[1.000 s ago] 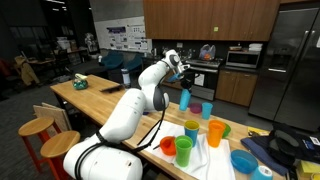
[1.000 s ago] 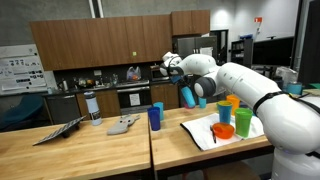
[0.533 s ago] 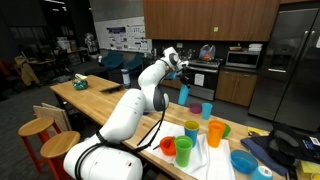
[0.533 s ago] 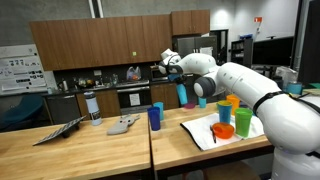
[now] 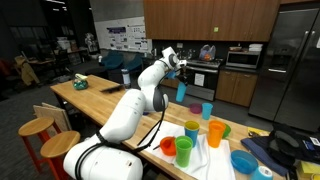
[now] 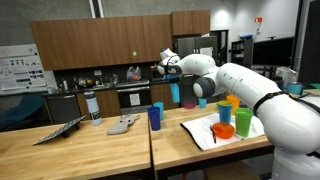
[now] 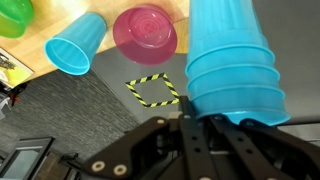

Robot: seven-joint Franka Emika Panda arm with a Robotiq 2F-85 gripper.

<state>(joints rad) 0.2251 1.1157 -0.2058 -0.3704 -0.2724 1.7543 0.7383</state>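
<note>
My gripper (image 5: 178, 72) is shut on a stack of light blue plastic cups (image 5: 181, 91) and holds it in the air above the far end of the wooden table (image 5: 120, 98). The gripper (image 6: 172, 74) and blue cups (image 6: 175, 94) show in both exterior views. In the wrist view the blue cups (image 7: 232, 60) fill the right side, rim toward my fingers (image 7: 205, 122). Below them stand a light blue cup (image 7: 75, 42), a magenta bowl (image 7: 146, 32) and a green bowl (image 7: 14, 14).
On a white cloth (image 5: 205, 160) stand an orange cup (image 5: 216, 132), a green cup (image 5: 183, 152), a blue cup (image 5: 191, 128) with a yellow inside and an orange-red bowl (image 5: 244, 160). A dark blue cup (image 6: 155, 117), a bottle (image 6: 94, 108) and a grey device (image 6: 124, 124) stand on the table.
My gripper has carried the blue cups upward and sideways, away from the group of cups on the cloth. The grip has stayed shut.
</note>
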